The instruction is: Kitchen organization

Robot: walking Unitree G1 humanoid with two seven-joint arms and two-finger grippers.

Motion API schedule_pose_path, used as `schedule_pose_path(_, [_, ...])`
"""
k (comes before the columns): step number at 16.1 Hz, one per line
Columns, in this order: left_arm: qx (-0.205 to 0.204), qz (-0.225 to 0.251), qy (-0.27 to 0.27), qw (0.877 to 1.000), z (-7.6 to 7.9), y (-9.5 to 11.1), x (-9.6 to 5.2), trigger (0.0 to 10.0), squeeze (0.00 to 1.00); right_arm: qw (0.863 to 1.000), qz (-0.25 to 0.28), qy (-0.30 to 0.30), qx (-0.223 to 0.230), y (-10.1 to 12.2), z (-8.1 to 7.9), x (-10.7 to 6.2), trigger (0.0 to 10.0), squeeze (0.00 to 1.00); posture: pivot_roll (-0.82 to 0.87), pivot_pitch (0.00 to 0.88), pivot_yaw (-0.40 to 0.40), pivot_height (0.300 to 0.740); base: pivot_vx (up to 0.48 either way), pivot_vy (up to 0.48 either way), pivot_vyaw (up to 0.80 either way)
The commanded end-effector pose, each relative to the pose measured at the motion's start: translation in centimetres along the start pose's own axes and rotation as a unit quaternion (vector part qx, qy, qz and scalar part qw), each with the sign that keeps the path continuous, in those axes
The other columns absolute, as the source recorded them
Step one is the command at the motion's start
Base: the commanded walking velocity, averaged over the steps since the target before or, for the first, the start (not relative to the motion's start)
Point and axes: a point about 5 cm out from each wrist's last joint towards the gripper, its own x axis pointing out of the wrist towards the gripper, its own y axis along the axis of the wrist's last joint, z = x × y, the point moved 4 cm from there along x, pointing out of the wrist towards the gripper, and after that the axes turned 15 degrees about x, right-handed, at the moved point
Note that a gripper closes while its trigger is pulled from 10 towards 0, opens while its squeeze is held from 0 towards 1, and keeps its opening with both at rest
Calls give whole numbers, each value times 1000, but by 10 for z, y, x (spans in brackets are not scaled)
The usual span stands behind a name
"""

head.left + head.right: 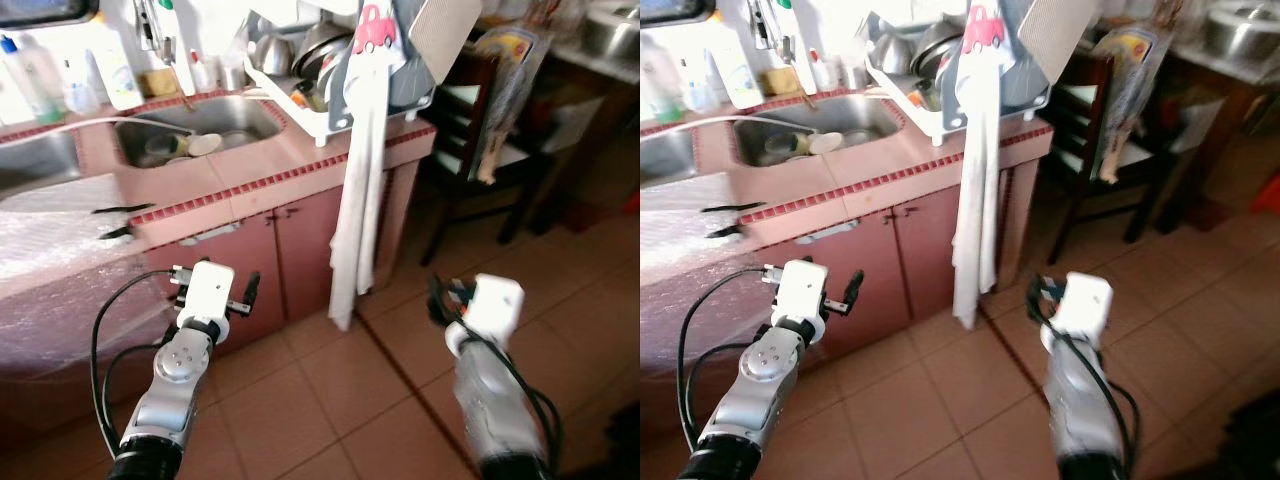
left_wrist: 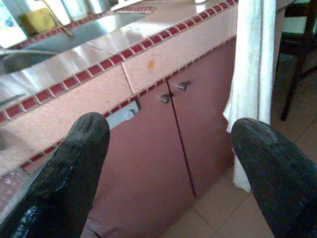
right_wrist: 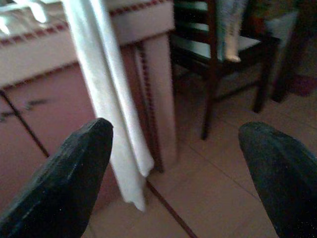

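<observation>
On the far left, clear bubble wrap [image 1: 45, 250] covers the pink counter [image 1: 200, 180], and a black tool, too small to make out, lies at its edge. Bottles [image 1: 110, 70] stand behind the steel sink [image 1: 235, 120], whose basin holds several pale dishes. The counter edge is trimmed with small red tiles, and below it are two reddish cabinet doors [image 2: 168, 148] with small metal knobs. At the counter's right end sits a white dish rack [image 1: 320, 105] stacked with metal bowls and pans. From that end a long white towel [image 1: 360, 200] hangs almost to the terracotta floor tiles [image 1: 330, 400]. Further right, a dark wooden chair [image 1: 480, 150] stands beside the counter.

The left gripper [image 1: 245, 295] is raised in front of the cabinet doors, below the counter edge, its fingers [image 2: 64, 178] spread wide and holding nothing. The right gripper [image 1: 440, 300] hovers over the floor, to the right of the towel's lower end and near the chair; its fingers [image 3: 69, 178] are likewise wide apart and empty.
</observation>
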Motion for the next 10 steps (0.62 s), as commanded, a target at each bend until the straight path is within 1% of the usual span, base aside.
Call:
schedule_pose_path(1, [17, 13, -2, 1000, -3, 6, 1, 10000, 0, 1000, 2, -7, 3, -2, 2, 2, 10000, 0, 64, 0, 79, 740, 0, 0, 0])
schedule_pose_path(2, [14, 9, 0, 1000, -4, 2, -2, 10000, 0, 1000, 2, -18, 12, -3, 5, 2, 10000, 0, 61, 0, 81, 740, 0, 0, 0])
schedule_pose_path(3, [16, 0, 5, 1000, -5, -5, -8, 10000, 0, 1000, 9, -11, 4, -1, 5, 0, 10000, 0, 46, 0, 69, 740, 0, 0, 0])
schedule_pose_path(5, [7, -16, 14, 1000, -2, -15, -22, 10000, 0, 999, 19, 11, -41, 10, 12, -9, 10000, 0, 22, 0, 31, 740, 0, 0, 0])
schedule_pose_path(6, [-1, -17, 22, 1000, -5, -16, -30, 10000, 0, 997, 24, 24, -62, 15, 15, -15, 10000, 0, 17, 0, 20, 740, 0, 0, 0])
schedule_pose_path(7, [-9, -22, 29, 999, -7, -19, -36, 10000, 0, 997, 21, 28, -74, 18, 19, -19, 10000, 0, 17, 7, 7, 740, 0, 0, 0])
schedule_pose_path(8, [-10, -28, 33, 999, -9, -22, -38, 10000, 0, 996, 18, 29, -79, 16, 21, -18, 10000, 0, 17, 13, 1, 740, 0, 0, 619])
schedule_pose_path(10, [-13, -30, 38, 999, -9, -20, -34, 10000, 0, 996, 15, 35, -82, 16, 12, -15, 10000, 0, 15, 15, -6, 740, 0, 0, 800])
